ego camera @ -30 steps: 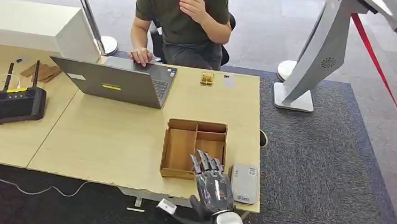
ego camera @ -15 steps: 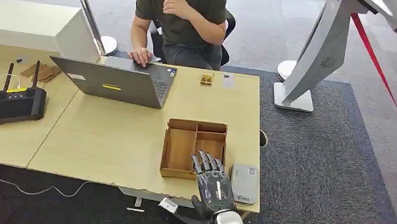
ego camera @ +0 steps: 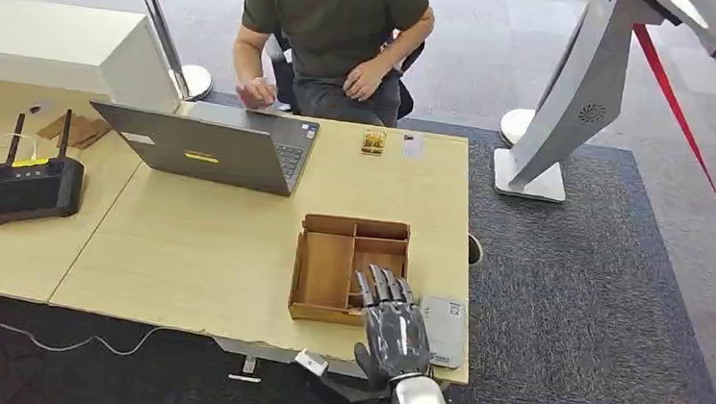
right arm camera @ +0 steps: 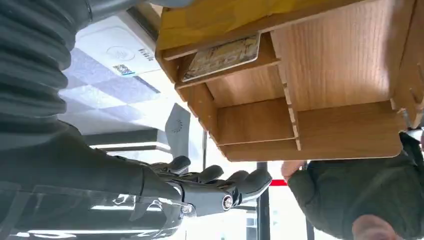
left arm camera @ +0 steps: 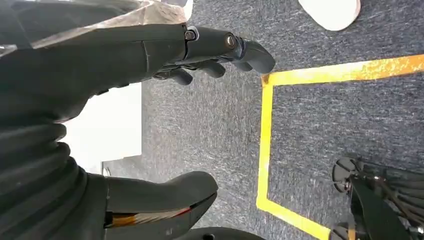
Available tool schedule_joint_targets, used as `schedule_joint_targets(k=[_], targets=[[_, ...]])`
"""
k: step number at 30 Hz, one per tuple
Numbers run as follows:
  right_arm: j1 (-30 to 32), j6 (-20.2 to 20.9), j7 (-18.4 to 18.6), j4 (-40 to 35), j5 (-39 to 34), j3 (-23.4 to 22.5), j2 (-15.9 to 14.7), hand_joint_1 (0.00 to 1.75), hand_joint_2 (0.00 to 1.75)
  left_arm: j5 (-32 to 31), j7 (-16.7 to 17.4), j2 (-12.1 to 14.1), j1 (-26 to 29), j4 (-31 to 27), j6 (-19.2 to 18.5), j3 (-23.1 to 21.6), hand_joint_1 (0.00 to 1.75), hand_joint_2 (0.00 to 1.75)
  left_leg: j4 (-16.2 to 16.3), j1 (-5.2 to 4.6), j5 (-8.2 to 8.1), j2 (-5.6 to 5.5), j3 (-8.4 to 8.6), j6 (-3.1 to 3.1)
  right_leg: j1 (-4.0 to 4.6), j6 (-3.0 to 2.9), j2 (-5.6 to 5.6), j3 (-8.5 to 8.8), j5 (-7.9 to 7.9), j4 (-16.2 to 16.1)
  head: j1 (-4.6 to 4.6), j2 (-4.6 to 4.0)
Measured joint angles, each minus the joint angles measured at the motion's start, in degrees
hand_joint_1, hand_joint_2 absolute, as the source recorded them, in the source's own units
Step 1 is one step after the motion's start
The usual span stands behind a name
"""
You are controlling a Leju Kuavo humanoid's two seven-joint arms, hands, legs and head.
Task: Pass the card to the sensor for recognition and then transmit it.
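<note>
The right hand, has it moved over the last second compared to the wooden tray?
Yes. The right hand has drifted to the robot's right along the table's near edge, from in front of the wooden tray toward the white sensor.

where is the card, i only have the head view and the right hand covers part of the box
observer: The right wrist view shows the card leaning tilted in a small compartment of the wooden box, at the end beside the white sensor.
operator: is the hand touching it
observer: No. In that view the right hand holds nothing, and its fingers are stretched out clear of the card.
operator: and the left one
observer: The left wrist view shows the left hand empty, fingers apart, over the grey carpet.
</note>
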Motion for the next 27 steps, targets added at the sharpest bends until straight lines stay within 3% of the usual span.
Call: schedule_joint_targets(k=[27], targets=[[-2.68, 0.24, -1.29, 4.70, 0.37, -0.20, 4.04, 0.00, 1.75, -1.05, 0.87, -0.04, -0.33, 0.00, -0.61, -0.11, 0.00, 1.75, 0.00, 0.00, 0.01, 0.00, 0.00, -0.02, 0.00, 0.00, 0.00, 0.00, 0.00, 0.01, 0.00, 0.00]])
